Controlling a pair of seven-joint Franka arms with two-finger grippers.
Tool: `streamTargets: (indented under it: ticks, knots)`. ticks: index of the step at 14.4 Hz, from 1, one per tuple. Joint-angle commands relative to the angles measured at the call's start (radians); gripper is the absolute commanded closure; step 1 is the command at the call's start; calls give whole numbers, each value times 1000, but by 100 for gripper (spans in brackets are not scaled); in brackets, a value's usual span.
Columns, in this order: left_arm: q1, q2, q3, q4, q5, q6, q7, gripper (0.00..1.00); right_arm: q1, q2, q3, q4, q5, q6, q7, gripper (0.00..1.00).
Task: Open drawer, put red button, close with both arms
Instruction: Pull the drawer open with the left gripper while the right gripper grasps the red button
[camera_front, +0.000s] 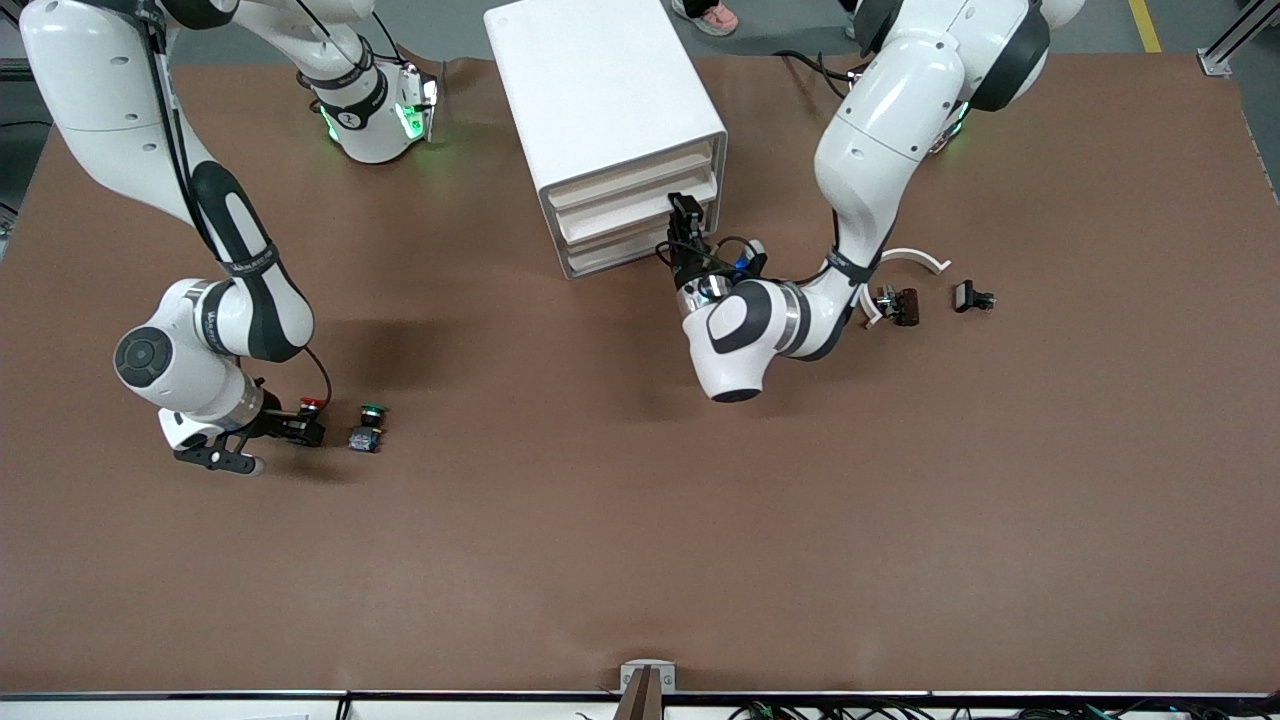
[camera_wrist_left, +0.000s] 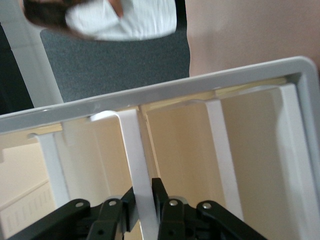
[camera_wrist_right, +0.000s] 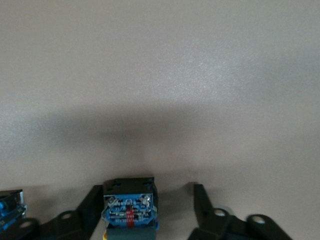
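The red button (camera_front: 312, 405) lies on the brown table toward the right arm's end. My right gripper (camera_front: 303, 430) is down at it, open. In the right wrist view the button's blue contact block (camera_wrist_right: 129, 210) sits between the fingers of the right gripper (camera_wrist_right: 148, 195), against one finger and clear of the other. The white three-drawer cabinet (camera_front: 600, 100) stands in the middle, far from the front camera. My left gripper (camera_front: 685, 212) is at its drawer fronts. In the left wrist view the left gripper (camera_wrist_left: 142, 200) is shut on a white drawer handle (camera_wrist_left: 132, 150). That drawer looks slightly open.
A green-capped button (camera_front: 371, 412) lies beside the red one, toward the cabinet; its block shows in the right wrist view (camera_wrist_right: 10, 205). Toward the left arm's end lie a white curved piece (camera_front: 915, 258), a dark brown part (camera_front: 900, 305) and a small black part (camera_front: 972, 297).
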Motion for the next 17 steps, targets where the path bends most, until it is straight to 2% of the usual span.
streamTargets:
  ticks: [1, 4, 6, 9, 14, 15, 16, 17]
  knots:
    - [54, 0, 3, 2, -25, -2, 25, 94, 4, -17, 3, -18, 14, -14, 13, 99]
    - [107, 0, 8, 5, -46, 0, 24, 91, 6, -23, 4, -15, 16, -17, 14, 100]
    - [143, 0, 9, 8, -62, 0, 22, 87, 29, -53, 5, -3, 16, -69, 45, 100]
    - [180, -7, 11, 17, -63, -2, 16, 84, 111, -122, 4, 56, 16, -265, 219, 100]
    - [216, -6, 11, 29, -65, 0, 10, 78, 272, -239, 8, 82, 17, -418, 505, 100]
    - [216, -6, 11, 29, -65, -2, 10, 65, 312, -251, 6, 92, 17, -439, 574, 100]
    - [214, -6, 9, 29, -65, -2, 10, 36, 354, -260, 8, 114, 17, -476, 646, 100]
    - [211, -4, 11, 29, -65, 0, 10, 0, 398, -262, 6, 137, 17, -508, 709, 100]
